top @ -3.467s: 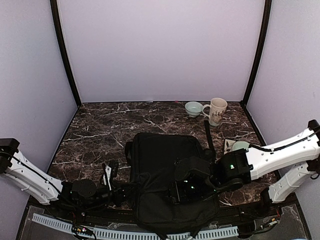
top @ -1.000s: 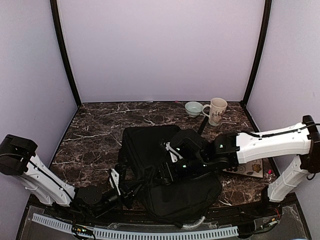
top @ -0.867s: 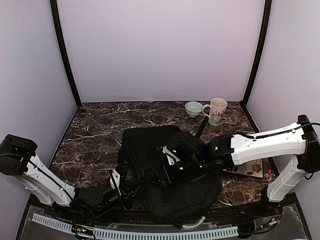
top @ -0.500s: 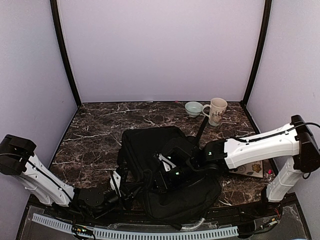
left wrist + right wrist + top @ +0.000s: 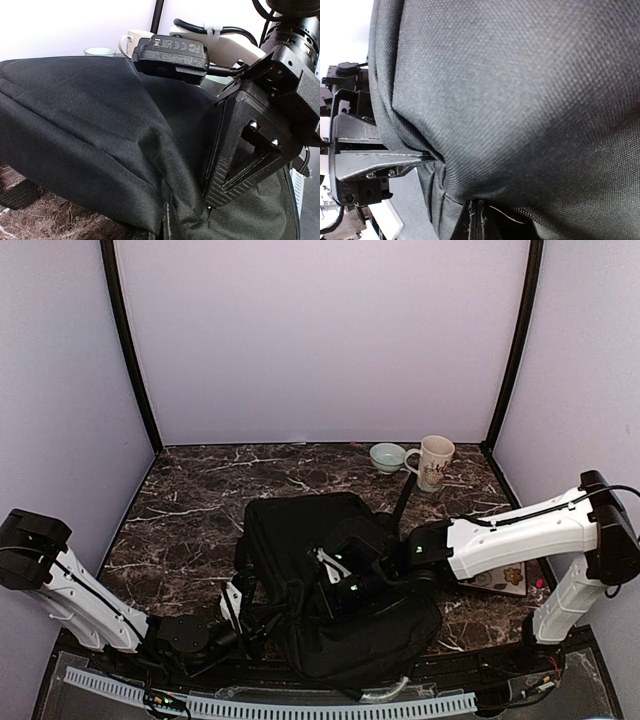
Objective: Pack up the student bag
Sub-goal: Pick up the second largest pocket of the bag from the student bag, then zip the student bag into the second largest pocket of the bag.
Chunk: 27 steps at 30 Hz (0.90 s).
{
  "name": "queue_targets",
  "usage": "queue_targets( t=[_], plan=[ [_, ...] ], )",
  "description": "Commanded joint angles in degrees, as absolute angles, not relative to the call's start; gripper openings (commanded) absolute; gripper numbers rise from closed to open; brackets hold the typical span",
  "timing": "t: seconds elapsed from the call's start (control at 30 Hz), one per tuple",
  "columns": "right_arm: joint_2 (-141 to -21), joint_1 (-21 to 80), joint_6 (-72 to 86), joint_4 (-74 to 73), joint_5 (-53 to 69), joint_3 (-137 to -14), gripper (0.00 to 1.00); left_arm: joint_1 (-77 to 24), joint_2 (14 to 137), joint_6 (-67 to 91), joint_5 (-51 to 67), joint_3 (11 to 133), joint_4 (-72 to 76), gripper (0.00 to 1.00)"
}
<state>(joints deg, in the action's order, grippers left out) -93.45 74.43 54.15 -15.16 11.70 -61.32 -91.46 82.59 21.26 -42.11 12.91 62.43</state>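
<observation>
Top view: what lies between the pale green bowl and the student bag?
Bare marble table separates the bowl from the student bag in the top view; the bag's strap runs up toward the mug instead.

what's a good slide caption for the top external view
Left gripper and right gripper shut on the black student bag; mug and bowl behind.

One high view, two close ones.
The top camera looks down from above and behind over the whole table [image 5: 190,500]; both wrist cameras sit close against the student bag [image 5: 290,540], the right one perhaps nearly touching its fabric.
</observation>
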Motion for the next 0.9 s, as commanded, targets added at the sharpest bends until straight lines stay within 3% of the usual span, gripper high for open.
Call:
queue_targets(
  t=[0.0,0.17,0.27,0.7,0.87],
  plan=[
    [-94.91,75.62,51.69,-22.71,7.89,-66.45,0.00,-91.94,79.61,18.15,-41.22,14.99,68.55,0.00],
    [-94.02,75.59,52.26,-45.93,-10.43,-73.35,0.00,-92.01,78.60,19.43,-44.56,15.36,65.22,0.00],
    [-92.81,75.46,54.28,-52.53,-14.07,-73.26,0.00,-91.94,77.44,19.77,-46.73,14.98,63.52,0.00],
    [-83.85,72.88,61.86,-62.13,-20.57,-60.56,0.00,-91.95,75.00,19.73,-50.18,14.32,60.68,0.00],
    [-79.47,70.51,61.58,-60.14,-19.45,-55.93,0.09,-91.94,72.82,19.08,-50.60,13.34,60.20,0.00]
  ],
)
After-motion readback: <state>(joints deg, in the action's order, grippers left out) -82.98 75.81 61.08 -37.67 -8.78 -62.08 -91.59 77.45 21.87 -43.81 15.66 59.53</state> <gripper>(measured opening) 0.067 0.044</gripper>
